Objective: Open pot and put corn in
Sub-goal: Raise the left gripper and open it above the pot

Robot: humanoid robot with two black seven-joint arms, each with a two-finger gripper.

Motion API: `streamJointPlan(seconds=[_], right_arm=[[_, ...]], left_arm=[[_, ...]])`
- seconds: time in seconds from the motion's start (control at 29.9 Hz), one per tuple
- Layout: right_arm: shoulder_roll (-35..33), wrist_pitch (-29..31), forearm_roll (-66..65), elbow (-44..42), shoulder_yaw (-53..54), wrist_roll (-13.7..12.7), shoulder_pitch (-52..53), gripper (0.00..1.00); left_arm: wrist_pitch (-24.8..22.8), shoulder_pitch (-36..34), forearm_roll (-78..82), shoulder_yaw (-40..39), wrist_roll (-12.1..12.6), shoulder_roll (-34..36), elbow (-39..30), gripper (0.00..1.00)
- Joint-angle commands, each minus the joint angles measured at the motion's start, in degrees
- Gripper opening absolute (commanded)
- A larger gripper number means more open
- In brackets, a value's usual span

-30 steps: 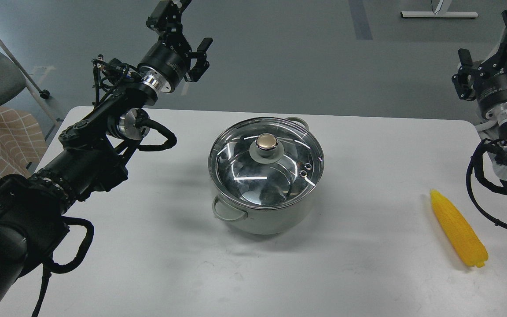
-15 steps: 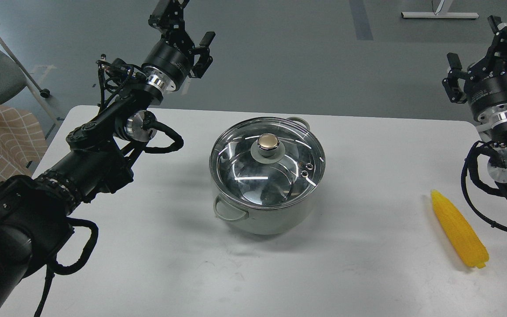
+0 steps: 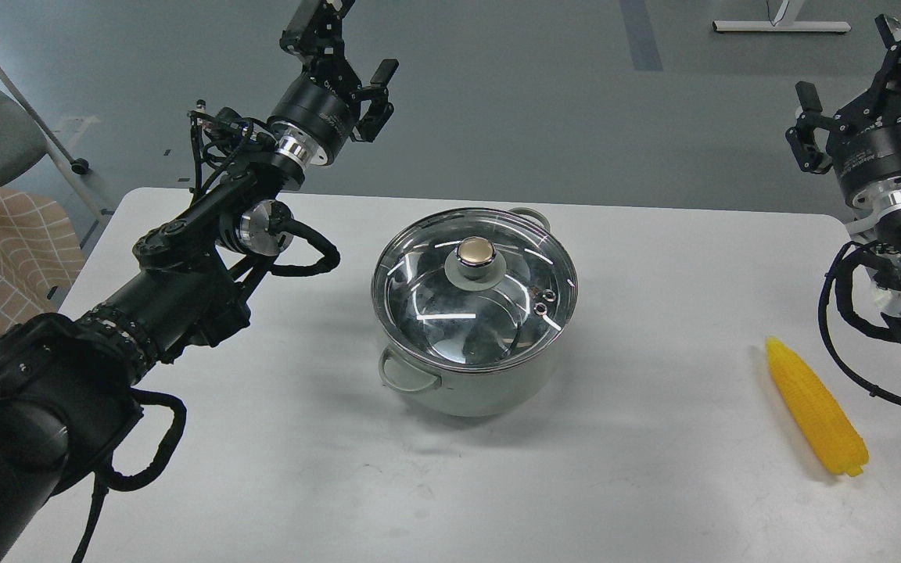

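Centrally on the table (image 3: 654,485) sits the pot (image 3: 472,391), glass lid (image 3: 474,301) on; the corn (image 3: 814,407) lies right. Both arms' fingers, left (image 3: 345,31) and right (image 3: 857,86), are spread, empty.

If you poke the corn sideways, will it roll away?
Probably a bit. The corn is round and lies flat on the smooth table, so it could roll. It tapers to a point, so it would likely curve, not go straight. Its bumps may help a gripper hold it.
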Motion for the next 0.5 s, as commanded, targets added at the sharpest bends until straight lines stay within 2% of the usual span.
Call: streamJointPlan(seconds=[0.0, 0.47], right_arm=[[0.0, 0.0, 0.0, 0.1, 0.0, 0.0, 0.0, 1.00], [0.2, -0.3, -0.1, 0.1, -0.1, 0.0, -0.1, 1.00]], left_arm=[[0.1, -0.1, 0.0, -0.2, 0.1, -0.3, 0.0, 0.98], [0.1, -0.2, 0.1, -0.2, -0.1, -1.1, 0.0, 0.98]])
